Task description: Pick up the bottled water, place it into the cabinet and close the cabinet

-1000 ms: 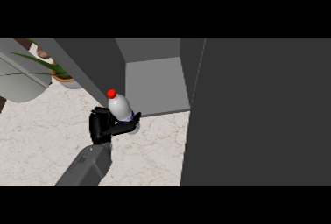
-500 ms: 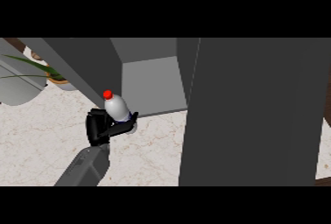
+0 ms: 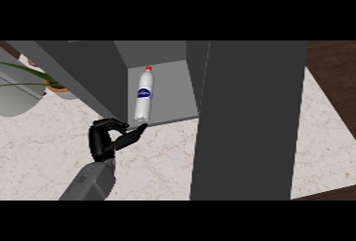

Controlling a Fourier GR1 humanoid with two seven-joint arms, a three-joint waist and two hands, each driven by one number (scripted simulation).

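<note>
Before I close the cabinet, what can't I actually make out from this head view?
- Right hand: shows nowhere in the head view.
- Cabinet door: its dark panel fills the view's right and hides the cabinet's right side.
- Bottled water: whether its base rests fully on the cabinet shelf or the left hand below touches it cannot be told.
- Potted plant: partly behind the cabinet's left wall.
- Grey round object: cut off by the left edge.

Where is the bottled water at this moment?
In the head view, the bottled water is inside the open cabinet, at the left part of its shelf, red cap pointing away. The left hand is just below its base.
</note>
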